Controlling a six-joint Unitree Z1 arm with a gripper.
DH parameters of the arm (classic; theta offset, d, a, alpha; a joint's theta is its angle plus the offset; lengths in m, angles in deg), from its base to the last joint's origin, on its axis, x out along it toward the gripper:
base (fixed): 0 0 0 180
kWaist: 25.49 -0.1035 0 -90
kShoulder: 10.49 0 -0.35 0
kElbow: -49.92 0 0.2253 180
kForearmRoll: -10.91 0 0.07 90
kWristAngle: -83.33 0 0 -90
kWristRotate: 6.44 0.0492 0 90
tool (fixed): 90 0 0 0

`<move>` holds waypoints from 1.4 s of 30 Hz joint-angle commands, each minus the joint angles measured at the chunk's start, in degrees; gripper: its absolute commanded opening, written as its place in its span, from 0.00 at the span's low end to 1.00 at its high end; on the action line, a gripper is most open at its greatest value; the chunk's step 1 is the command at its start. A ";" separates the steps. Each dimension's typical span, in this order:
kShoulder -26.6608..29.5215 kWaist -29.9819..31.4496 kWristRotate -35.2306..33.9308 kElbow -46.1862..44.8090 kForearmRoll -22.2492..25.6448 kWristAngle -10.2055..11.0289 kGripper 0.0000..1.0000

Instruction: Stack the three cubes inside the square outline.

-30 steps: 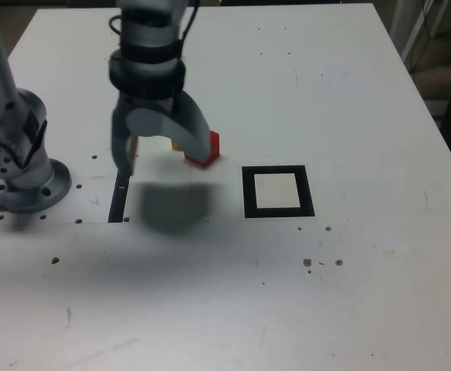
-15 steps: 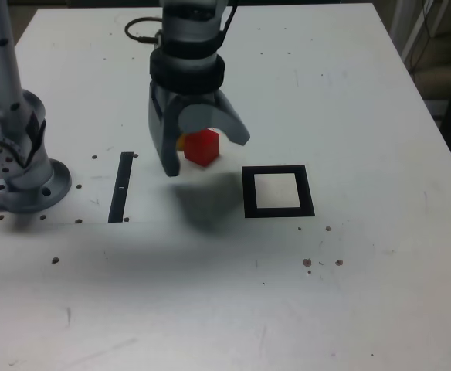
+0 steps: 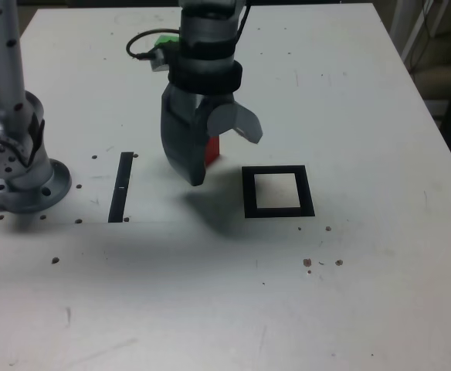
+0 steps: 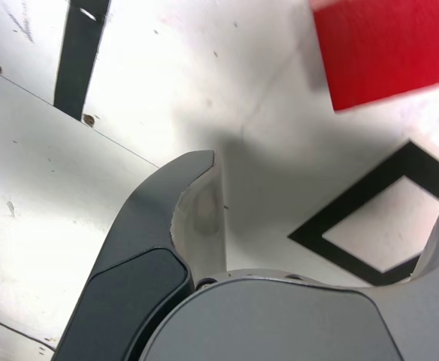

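Rightward now: fingers (image 3: 224,151), table (image 3: 349,294).

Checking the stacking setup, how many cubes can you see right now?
2. The red cube sits behind the open gripper, beside the square outline. The green cube peeks out behind the arm. A yellow one may be hidden.

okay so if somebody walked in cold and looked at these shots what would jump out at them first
The grey gripper hanging wide open over the middle of the white table, with the red cube half hidden behind its jaws. Just to the exterior view's right of it lies the black square outline, with nothing inside it. A green cube peeks out behind the arm at the far side.
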 commanded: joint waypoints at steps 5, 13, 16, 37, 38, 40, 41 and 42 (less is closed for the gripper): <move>-1.52 -2.16 -0.14 -0.24 0.50 -0.60 0.97; -3.58 -4.59 0.61 0.25 0.10 -0.65 0.97; -4.43 -5.75 1.22 0.41 -0.15 -0.62 0.97; -9.16 -11.89 5.74 3.78 0.51 -0.62 0.73; -9.19 -11.89 5.71 3.88 0.59 -0.55 0.68; -9.19 -11.89 5.66 4.04 0.68 -0.34 0.56; -9.20 -11.89 5.66 4.09 0.68 -0.20 0.50; -9.20 -11.89 5.69 4.13 0.66 -0.04 0.44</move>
